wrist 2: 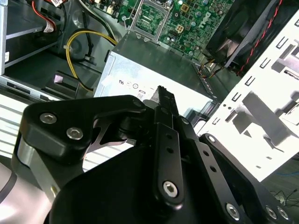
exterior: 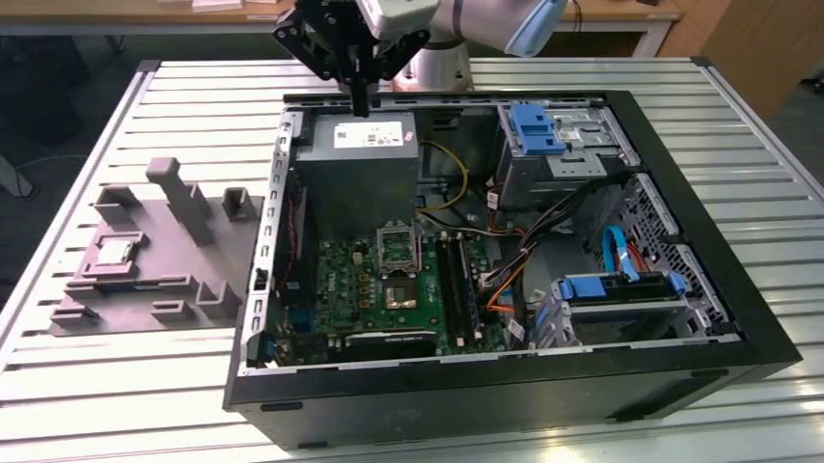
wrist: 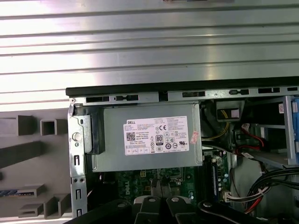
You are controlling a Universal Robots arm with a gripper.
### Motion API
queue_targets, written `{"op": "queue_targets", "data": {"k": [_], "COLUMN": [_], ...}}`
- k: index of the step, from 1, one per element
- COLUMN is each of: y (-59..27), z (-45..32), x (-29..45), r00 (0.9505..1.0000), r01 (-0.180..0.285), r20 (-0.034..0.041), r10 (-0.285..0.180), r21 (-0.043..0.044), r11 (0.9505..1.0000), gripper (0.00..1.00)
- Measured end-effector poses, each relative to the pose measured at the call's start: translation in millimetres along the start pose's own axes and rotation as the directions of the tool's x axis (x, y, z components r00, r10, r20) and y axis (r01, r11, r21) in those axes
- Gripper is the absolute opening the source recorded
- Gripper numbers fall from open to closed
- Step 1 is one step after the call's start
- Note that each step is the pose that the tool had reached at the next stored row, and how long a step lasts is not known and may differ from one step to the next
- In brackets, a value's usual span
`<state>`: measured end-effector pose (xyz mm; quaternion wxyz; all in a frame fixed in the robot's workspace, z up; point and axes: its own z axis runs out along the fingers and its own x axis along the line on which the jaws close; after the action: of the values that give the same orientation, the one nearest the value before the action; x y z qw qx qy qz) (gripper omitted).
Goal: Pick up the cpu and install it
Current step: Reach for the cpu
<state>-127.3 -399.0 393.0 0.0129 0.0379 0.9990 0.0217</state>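
The cpu (exterior: pixel 114 253), a small pale square chip, lies flat in a recess of the grey fixture block (exterior: pixel 154 280) on the table at the exterior view's left. My gripper (exterior: pixel 361 106) hangs far from it, over the back edge of the open computer case (exterior: pixel 721 289), just above the grey power supply (exterior: pixel 367 145). Its fingers are shut with nothing between them, and they show as black links in both wrist views (wrist 2: pixel 164 93) (wrist: pixel 161 203). The metal-framed socket (exterior: pixel 397 246) with its dark centre sits on the green motherboard (exterior: pixel 373 289) and is bare.
Inside the case are drive cages with blue latches (exterior: pixel 535 130), a blue-edged bay (exterior: pixel 618 289), and orange, yellow and black cables (exterior: pixel 508 280). Upright posts (exterior: pixel 180 193) rise from the fixture block. The slatted metal table (exterior: pixel 206 87) surrounds everything.
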Motion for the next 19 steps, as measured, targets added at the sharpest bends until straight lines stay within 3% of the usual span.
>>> {"op": "queue_targets", "data": {"k": [19], "y": [-0.4], "z": [0.0], "x": [4.9], "r00": [1.0000], "r01": [0.000], "r20": [-0.0001], "r10": [0.000], "r21": [0.0001], "r11": [1.0000], "gripper": [0.11]}}
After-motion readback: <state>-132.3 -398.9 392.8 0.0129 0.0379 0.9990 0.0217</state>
